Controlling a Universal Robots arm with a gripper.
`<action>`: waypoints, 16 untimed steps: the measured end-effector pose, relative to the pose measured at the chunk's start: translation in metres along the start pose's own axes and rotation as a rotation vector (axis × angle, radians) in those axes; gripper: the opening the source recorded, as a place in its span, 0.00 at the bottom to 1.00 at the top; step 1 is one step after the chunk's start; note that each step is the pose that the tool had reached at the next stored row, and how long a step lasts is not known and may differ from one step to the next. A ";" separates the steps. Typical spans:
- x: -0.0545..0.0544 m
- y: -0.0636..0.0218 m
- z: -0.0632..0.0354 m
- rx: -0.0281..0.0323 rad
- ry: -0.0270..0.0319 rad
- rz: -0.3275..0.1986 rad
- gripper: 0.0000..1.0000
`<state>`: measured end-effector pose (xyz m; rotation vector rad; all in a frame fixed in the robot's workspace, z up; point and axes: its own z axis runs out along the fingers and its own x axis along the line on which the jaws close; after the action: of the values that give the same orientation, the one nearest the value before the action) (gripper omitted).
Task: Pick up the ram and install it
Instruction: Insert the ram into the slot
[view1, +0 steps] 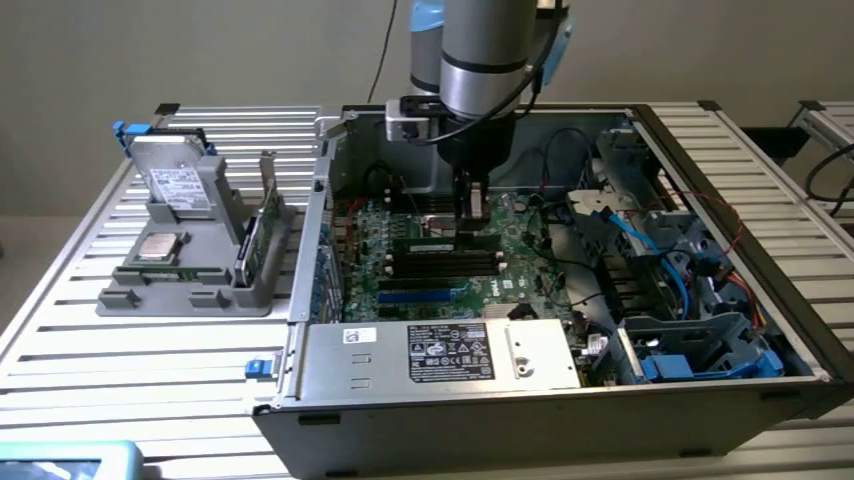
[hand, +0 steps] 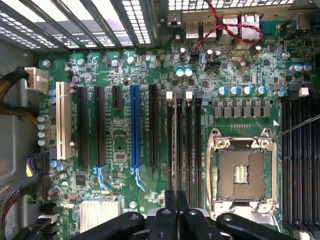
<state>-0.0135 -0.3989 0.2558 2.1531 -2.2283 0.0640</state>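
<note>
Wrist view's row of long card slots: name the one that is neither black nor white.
The blue slot, the only coloured one. It lies between a short black slot and a full-length black slot; the white slot sits at the row's outer end.

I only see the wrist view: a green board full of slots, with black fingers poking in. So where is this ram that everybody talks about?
Observer: From outside, a green ram with a pale label lies along the black slots, right under the gripper.
Operator: Is it being held?
Observer: The gripper comes straight down, shut, and seems to meet the ram's top edge. I cannot confirm a grip.
Operator: Anything else out there?
Observer: A grey holder on the exterior view's left carries a silvery chip.
</note>
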 end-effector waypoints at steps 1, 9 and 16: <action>-0.001 0.0001 0.0005 -0.0001 0.0000 0.000 0.12; -0.002 -0.0002 0.0022 -0.0016 -0.0002 -0.011 0.12; -0.001 -0.0020 0.0042 -0.0021 0.0047 -0.011 0.12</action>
<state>-0.0115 -0.3978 0.2515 2.1616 -2.2128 0.0662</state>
